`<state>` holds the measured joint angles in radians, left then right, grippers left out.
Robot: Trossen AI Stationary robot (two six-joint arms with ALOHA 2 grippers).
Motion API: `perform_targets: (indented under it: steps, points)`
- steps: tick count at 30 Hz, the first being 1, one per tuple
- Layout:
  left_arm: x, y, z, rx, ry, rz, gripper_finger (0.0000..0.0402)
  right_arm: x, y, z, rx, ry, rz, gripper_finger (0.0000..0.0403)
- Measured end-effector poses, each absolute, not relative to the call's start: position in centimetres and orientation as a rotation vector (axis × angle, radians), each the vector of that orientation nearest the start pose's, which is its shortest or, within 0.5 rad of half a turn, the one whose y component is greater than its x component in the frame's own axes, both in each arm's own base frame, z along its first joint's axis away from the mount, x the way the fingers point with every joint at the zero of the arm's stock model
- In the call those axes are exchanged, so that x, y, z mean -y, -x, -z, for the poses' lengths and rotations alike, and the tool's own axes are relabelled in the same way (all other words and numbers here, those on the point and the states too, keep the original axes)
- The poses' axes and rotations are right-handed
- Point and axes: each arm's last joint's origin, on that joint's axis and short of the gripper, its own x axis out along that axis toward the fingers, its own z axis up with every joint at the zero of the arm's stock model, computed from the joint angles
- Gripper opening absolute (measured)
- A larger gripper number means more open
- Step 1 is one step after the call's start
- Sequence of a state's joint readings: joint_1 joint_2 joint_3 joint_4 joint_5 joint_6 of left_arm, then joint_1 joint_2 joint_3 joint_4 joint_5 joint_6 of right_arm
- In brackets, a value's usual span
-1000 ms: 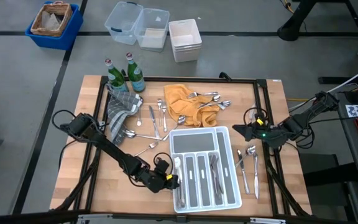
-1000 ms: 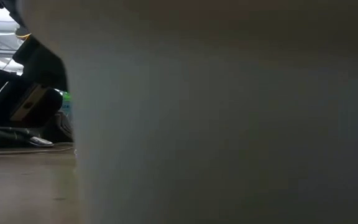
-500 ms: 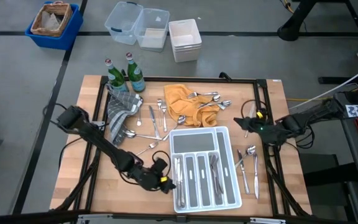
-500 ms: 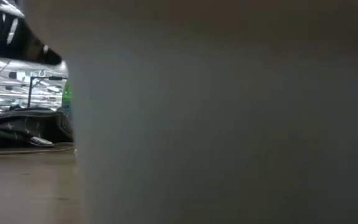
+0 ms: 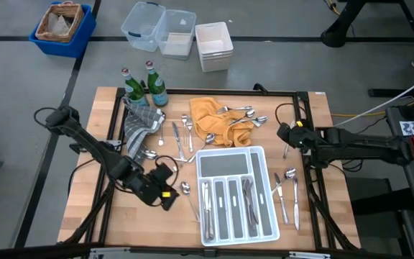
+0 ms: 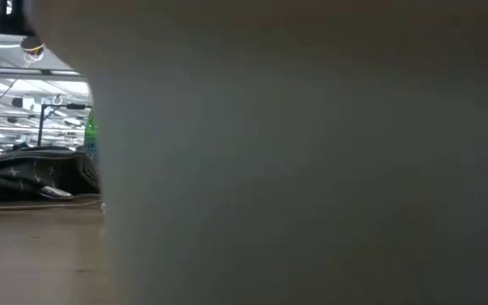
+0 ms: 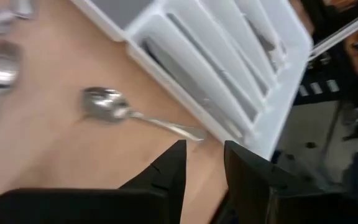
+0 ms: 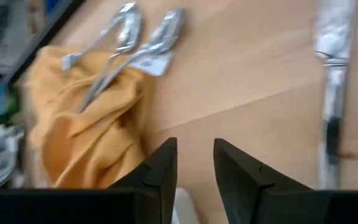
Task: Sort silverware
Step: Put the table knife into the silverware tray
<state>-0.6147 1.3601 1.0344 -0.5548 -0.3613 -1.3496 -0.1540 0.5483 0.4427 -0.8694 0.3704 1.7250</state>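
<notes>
We count two green bottles (image 5: pixel 144 85) at the table's far left corner, one grey cloth (image 5: pixel 139 126) beside them and one yellow cloth (image 5: pixel 217 119) near the far middle. The white tray (image 5: pixel 266 208) has one wide section across its far end and five long slots; we see silverware in several of the slots, though we cannot count those pieces exactly. Beyond the table stand a blue bin (image 5: pixel 62 26), two clear tubs (image 5: pixel 157 29) and a white container (image 5: pixel 213 44).

The silverware (image 5: pixel 180 140) is scattered in four places: several pieces on the wood between the grey cloth and the tray, a cluster of spoons on the yellow cloth, about three pieces to the right of the tray, and one spoon (image 5: pixel 186 190) just left of the tray.

The left gripper (image 5: pixel 165 193) hovers near that spoon, its fingers apart and holding nothing. The right gripper (image 5: pixel 287 134) sits over the table's right side, between the yellow cloth and the frame, also released and empty.

The left wrist view shows what the overhead cannot: the spoon (image 7: pixel 107 106) lies bowl-up, its handle reaching to the tray wall (image 7: pixel 185 96). The right wrist view shows two spoons (image 8: pixel 135 37) resting on the yellow cloth (image 8: pixel 86 118) and a knife (image 8: pixel 332 74) on bare wood. The low view is almost wholly blocked by a pale surface close to the lens.
</notes>
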Motion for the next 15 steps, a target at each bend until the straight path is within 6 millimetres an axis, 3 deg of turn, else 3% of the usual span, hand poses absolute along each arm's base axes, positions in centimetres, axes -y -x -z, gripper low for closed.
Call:
perform_targets:
  steps: [8,15]
  points:
    - [14.0,-21.7,-26.7,-0.849,0.735,-0.37,0.0098,4.3,-9.6,-18.9,-0.352,-1.481,1.301,0.0106]
    - [13.6,-21.2,-26.4,-0.888,0.683,-0.408,0.0098,5.9,-9.6,-17.8,-0.503,-1.496,1.388,0.0106]
